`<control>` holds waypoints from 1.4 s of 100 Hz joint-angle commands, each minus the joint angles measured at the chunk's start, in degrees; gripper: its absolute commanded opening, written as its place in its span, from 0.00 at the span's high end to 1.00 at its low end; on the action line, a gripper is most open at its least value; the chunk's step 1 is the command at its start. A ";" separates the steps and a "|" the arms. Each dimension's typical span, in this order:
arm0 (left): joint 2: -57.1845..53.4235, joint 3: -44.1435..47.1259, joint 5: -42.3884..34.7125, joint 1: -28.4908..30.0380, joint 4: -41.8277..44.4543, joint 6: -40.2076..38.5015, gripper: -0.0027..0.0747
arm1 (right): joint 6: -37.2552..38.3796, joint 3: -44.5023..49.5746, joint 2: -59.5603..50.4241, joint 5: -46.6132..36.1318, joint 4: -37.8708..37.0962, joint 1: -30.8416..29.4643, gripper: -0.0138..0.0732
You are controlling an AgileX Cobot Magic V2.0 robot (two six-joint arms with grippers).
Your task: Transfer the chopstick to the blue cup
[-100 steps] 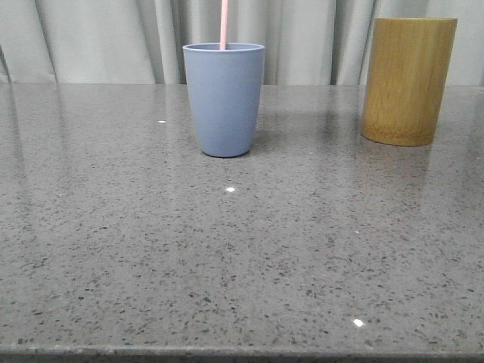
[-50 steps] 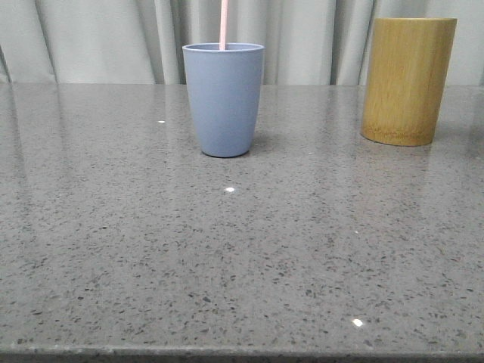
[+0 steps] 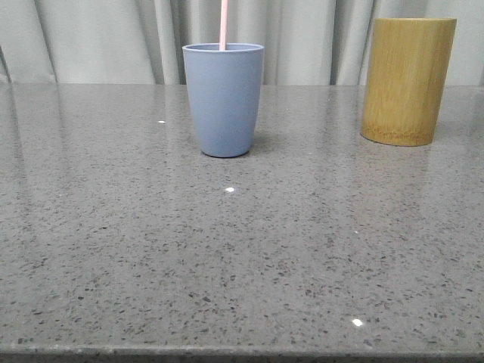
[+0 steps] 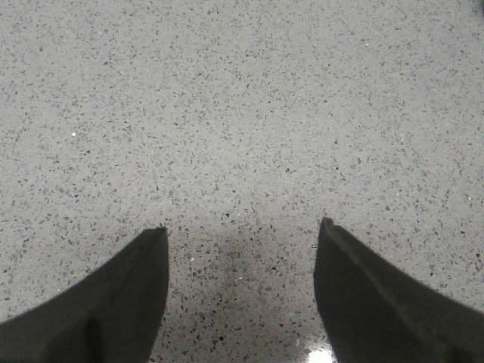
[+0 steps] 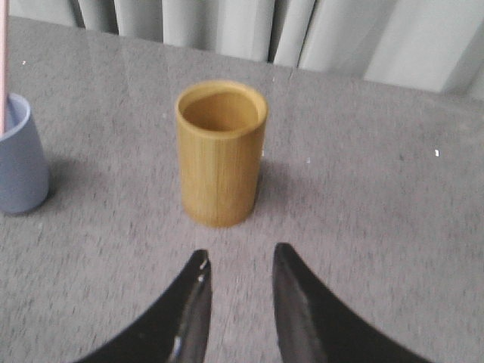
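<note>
Slim pink chopstick — matte blue cup

The cup stands upright on the table, toward the rear, left of centre. The chopstick stands inside it. The bamboo cylinder stands well apart to the right, slightly further back.

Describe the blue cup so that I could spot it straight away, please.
On the grey speckled table, before the pale curtain, stand two containers. The blue cup is the left one, nearer the middle; the bamboo holder stands off to its right. The cup is shorter, matte periwinkle, narrowing toward its base, and a thin pink chopstick sticks up out of it.
</note>
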 commanded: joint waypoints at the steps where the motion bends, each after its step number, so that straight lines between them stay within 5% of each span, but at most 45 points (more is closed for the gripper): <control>1: -0.13 -1.56 -3.28 0.20 -0.58 -0.41 0.44 | 1.15 2.02 -4.37 -1.97 -0.53 -0.32 0.58; 59: -0.13 -1.56 -3.28 0.20 -0.58 -0.41 0.45 | 1.16 7.55 -12.12 -2.52 -0.53 -0.32 0.63; 81: -0.13 -1.56 -3.28 0.20 -0.58 -0.41 0.77 | 1.16 7.55 -12.12 -2.52 -0.53 -0.32 0.93; 91: -0.13 -1.56 -3.28 0.20 -0.58 -0.41 0.98 | 1.16 7.55 -12.12 -2.64 -0.53 -0.32 0.92; 140: -0.13 -1.56 -3.28 0.20 -0.58 -0.41 0.99 | 1.16 7.65 -12.12 -2.41 -0.53 -0.32 0.92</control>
